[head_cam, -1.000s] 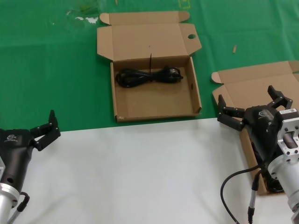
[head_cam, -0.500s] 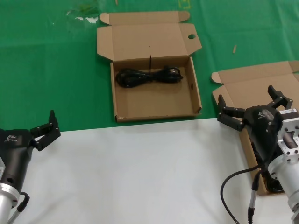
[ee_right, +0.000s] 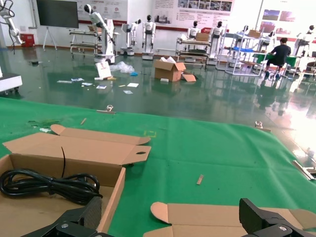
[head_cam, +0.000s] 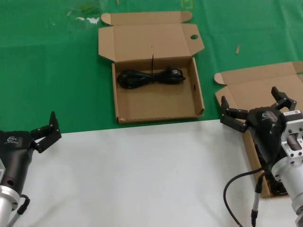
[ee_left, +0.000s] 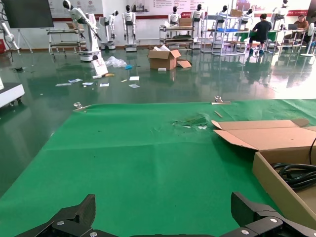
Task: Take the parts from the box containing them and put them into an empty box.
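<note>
One cord (head_cam: pixel 151 76) lies in the holed-lid box (head_cam: pixel 158 101) at 12 o'clock. The right hand (head_cam: pixel 255 111) hovers wide, empty, over the plain box (head_cam: pixel 251 87); the left hand (head_cam: pixel 43 133) gapes empty at 8 o'clock.

A green cloth (head_cam: pixel 52 71) covered the far table, a white surface (head_cam: pixel 137 175) lay nearer, and white scraps (head_cam: pixel 87 20) and a small tan chip (head_cam: pixel 237 49) dotted the cloth.

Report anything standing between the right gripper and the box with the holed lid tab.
Nothing visible. The right gripper hovers open over the plain-lid box; only bare green cloth separates it from the holed-lid box. One power cord lies inside. The left gripper idles at the left.
</note>
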